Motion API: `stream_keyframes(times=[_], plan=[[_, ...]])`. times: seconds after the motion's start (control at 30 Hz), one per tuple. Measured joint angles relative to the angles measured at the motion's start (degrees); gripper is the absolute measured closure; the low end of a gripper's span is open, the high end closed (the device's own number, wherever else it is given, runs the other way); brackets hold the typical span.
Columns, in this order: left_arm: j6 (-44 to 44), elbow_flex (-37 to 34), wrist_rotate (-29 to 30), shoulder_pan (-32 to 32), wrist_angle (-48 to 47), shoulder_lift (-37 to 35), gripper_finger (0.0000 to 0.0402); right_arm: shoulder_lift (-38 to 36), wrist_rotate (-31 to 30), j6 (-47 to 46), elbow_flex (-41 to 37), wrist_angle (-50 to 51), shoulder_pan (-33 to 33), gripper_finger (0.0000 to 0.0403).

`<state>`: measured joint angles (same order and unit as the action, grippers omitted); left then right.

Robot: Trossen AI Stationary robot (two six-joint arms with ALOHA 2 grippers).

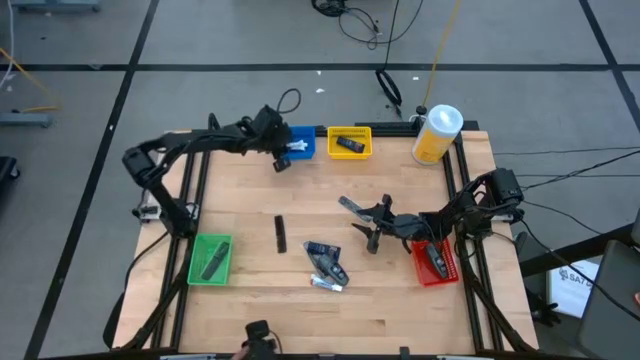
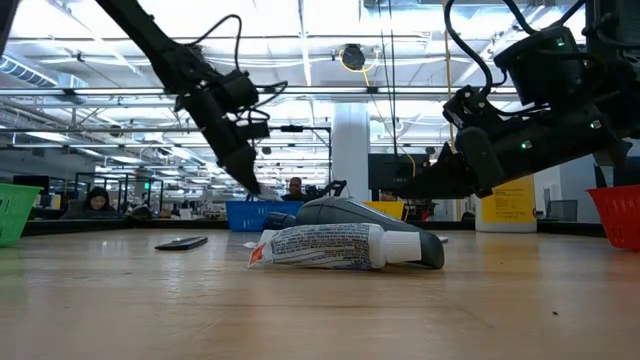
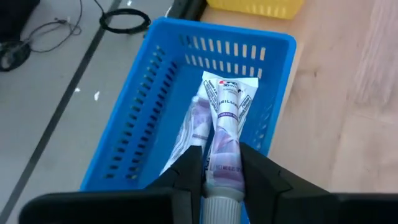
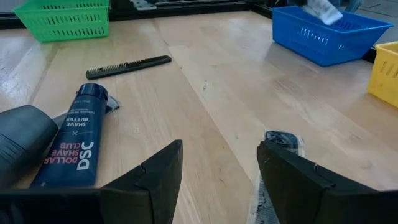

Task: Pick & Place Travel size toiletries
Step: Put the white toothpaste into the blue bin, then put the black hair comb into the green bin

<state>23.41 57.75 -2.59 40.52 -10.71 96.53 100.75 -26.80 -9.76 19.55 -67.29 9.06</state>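
My left gripper (image 1: 283, 157) hangs over the blue bin (image 1: 297, 146) at the table's far edge, shut on a white toothpaste tube (image 3: 224, 118). A second pale tube (image 3: 186, 127) lies in the bin beneath it. My right gripper (image 1: 371, 224) is open and low over the table's middle, touching nothing. A small silver-grey sachet (image 4: 281, 139) lies flat just ahead of one finger. A dark blue shave-butter tube (image 4: 69, 147), a black comb (image 4: 127, 66) and a silver tube (image 2: 335, 246) lie flat on the wood. My left gripper pinches the white tube between its two fingers near the cap end (image 3: 221, 177). It comes from above, slanting down toward the bin, with the fingers across the tube. The tube is lifted, and its flat end (image 3: 229, 84) points down into the blue bin.
A yellow bin (image 1: 349, 143) stands beside the blue one. The green bin (image 1: 210, 258) is near the left edge and the red bin (image 1: 435, 262) near the right, each with a dark item. A yellow canister (image 1: 437, 133) stands at the far right corner. A dark grey object (image 4: 22, 149) lies beside the shave tube.
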Motion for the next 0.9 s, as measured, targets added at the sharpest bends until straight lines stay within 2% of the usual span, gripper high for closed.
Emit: stream_keyframes(times=[0.3,0.6,0.73,0.83,0.9], plan=[[1.47,0.81,-0.26,-0.84,1.94,3.26,0.0292,0.0,-0.01,0.0,0.0,0.25,0.0,0.0204],[1.06,0.81,0.92,-0.58,6.79,3.2,0.0232,0.0,0.04,-0.02,0.0,0.26,0.0,0.0204],[-0.58,0.79,5.67,-0.95,8.1,0.68,0.0211,0.0,0.06,0.0,0.0,0.28,0.0,0.0204],[-1.51,0.79,5.38,-2.07,7.15,-2.95,0.0207,0.0,0.04,0.0,0.0,0.39,0.0,0.0204],[-1.91,0.79,3.13,-3.58,5.98,-5.58,0.0206,0.0,0.05,0.15,0.0,0.62,0.0,0.0204]])
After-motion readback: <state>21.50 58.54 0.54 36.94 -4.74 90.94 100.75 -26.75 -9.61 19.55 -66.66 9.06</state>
